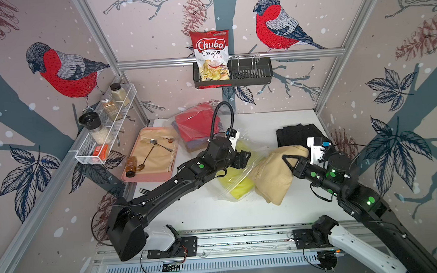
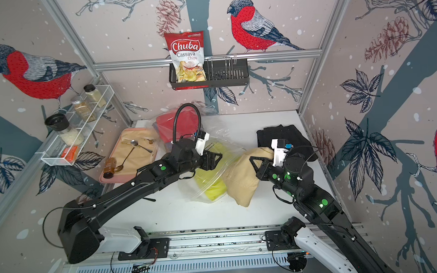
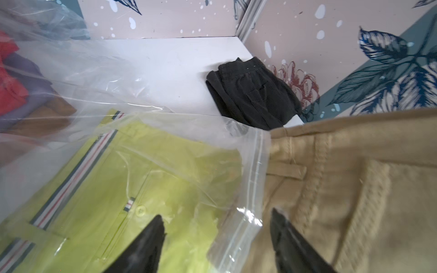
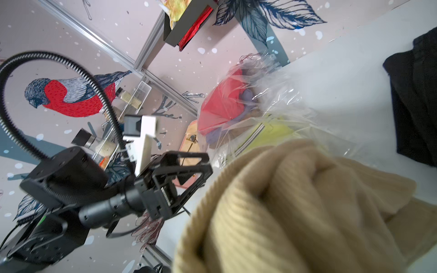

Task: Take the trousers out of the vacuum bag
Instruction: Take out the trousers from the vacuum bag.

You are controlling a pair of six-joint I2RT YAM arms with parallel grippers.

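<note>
tan trousers (image 1: 273, 175): held up over bench (image 1: 190, 213), just outside vacuum bag (image 1: 228, 193) mouth, long axis near-to-far, right arm nearer | right jaws: closed on their far end, cloth bunched | left jaws: parted, holding nothing, over zip-strip edge (image 3: 257, 165) | yellow trousers (image 3: 142, 177): inside bag beneath left jaws

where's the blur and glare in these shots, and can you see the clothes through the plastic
Left wrist view: black trousers sharp, tan trousers soft, white glare on the vacuum bag near its zip strip, yellow trousers readable through it. Right wrist view: tan cloth close and blurred, bright streaks on the crinkled plastic. Both top views: sharp and evenly lit.
</note>
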